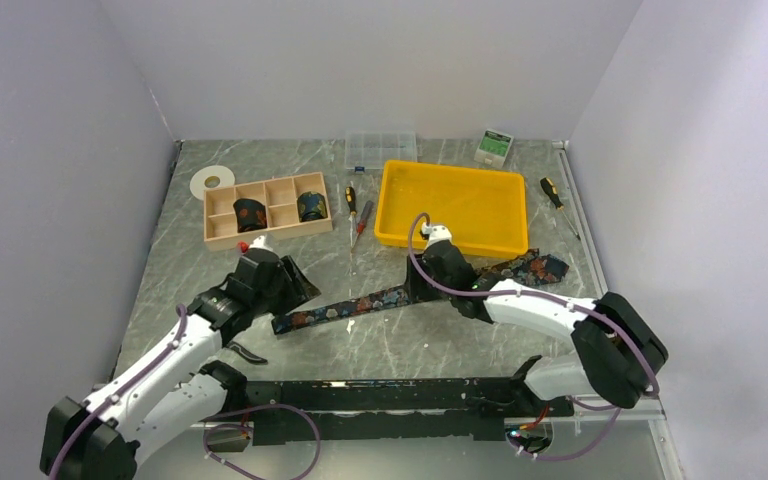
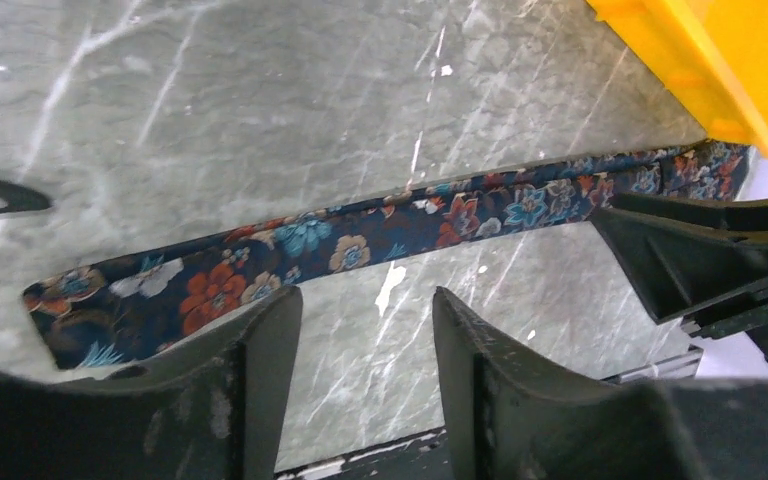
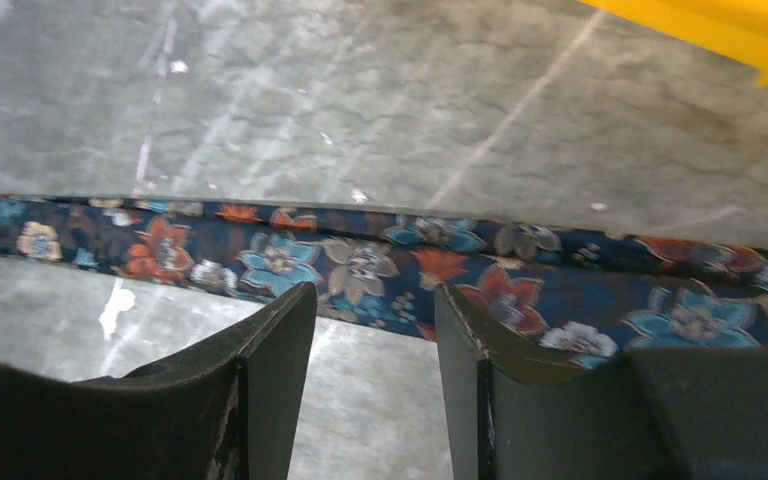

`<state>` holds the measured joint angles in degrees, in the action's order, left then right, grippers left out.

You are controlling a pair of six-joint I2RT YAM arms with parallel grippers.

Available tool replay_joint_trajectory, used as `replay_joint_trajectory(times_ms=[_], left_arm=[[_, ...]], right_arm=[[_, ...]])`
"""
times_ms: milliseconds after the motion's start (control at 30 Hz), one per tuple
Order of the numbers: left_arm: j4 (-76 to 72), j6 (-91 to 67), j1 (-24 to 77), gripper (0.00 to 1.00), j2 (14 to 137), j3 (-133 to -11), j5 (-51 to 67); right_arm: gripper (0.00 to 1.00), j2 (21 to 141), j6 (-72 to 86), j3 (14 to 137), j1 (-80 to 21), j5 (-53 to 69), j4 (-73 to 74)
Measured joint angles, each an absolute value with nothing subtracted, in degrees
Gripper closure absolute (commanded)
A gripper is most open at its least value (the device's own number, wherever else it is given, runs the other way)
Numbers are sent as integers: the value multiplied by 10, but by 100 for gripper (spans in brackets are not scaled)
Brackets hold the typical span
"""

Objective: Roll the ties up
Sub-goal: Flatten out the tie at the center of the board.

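A dark floral tie (image 1: 360, 303) lies flat and unrolled across the table, its narrow end at the left and its wide end (image 1: 540, 268) at the right. My left gripper (image 1: 298, 287) is open and empty just above the narrow end; in the left wrist view (image 2: 365, 300) the tie (image 2: 310, 240) runs just beyond the fingertips. My right gripper (image 1: 423, 290) is open and empty over the tie's middle; in the right wrist view (image 3: 375, 293) the tie (image 3: 360, 260) lies just beyond the fingertips. Two rolled ties (image 1: 250, 213) (image 1: 311, 206) sit in a wooden organiser (image 1: 222, 232).
A yellow tray (image 1: 450, 243) stands behind the tie, also in the left wrist view (image 2: 700, 60). Screwdrivers (image 1: 352, 200) lie left of it, another (image 1: 552, 192) to its right. A clear box (image 1: 380, 148), tape roll (image 1: 212, 181) and black pliers (image 1: 245, 352) are nearby.
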<state>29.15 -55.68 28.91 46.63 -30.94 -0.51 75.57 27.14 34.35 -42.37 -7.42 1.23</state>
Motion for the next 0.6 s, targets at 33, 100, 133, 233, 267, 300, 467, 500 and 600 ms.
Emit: replay_joint_trajectory(times_ms=[33,100,133,233,267,300,467,500,600], left_arm=[[271,-554,289,52,479,-307,3],[240,-551,289,55,499,-299,10],[231,-551,289,56,506,-295,11],[213,-552,289,61,528,-279,11],[212,-553,289,63,533,-275,8],[213,-554,289,64,538,-271,2],[217,-558,289,68,545,-266,-20],[216,-559,289,70,544,-265,-22],[217,-566,289,74,531,-252,-31]], right_arm=[[51,760,276,343,-425,-69,7],[52,770,287,344,-429,-61,-17],[52,775,292,345,-428,-59,-27],[53,797,313,345,-418,-57,-58],[53,806,321,345,-413,-58,-67],[53,813,327,345,-409,-59,-75],[55,842,342,358,-402,-72,-88],[55,848,342,363,-401,-74,-91],[56,862,344,373,-399,-76,-98]])
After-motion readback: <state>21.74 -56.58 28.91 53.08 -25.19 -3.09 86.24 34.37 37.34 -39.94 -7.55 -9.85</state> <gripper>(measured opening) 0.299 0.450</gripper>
